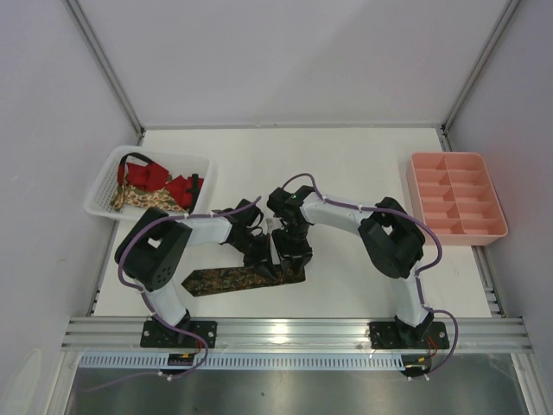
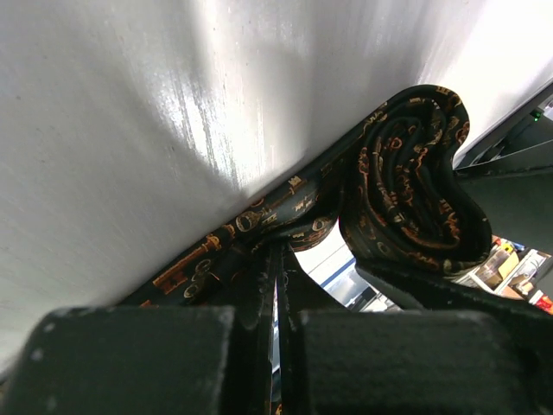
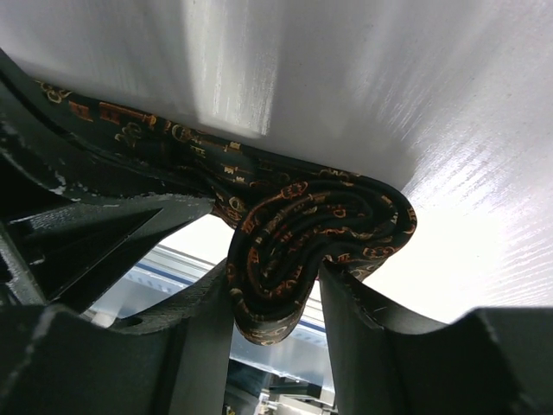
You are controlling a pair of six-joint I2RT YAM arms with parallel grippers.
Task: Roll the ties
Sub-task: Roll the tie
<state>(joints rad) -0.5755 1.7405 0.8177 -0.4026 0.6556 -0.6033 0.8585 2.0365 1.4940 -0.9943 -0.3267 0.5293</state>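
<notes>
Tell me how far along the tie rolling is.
Done: nothing is fully rolled, and the pink tray is empty. In hand: the dark tie is partly rolled. Its roll sits in the right claw, and the left claw pinches the flat part. Left: finish it, then the ties in the basket.

The dark brown tie (image 1: 226, 281), patterned in reddish gold, is lying flat near the bench's (image 1: 346, 173) front edge, its wide point facing left and its other end sitting wound in a loose coil (image 3: 302, 251). The red tie (image 1: 180, 187) and the beige floral tie (image 1: 143, 199) are lying bunched in the white basket (image 1: 99, 194) at the rear left.
</notes>
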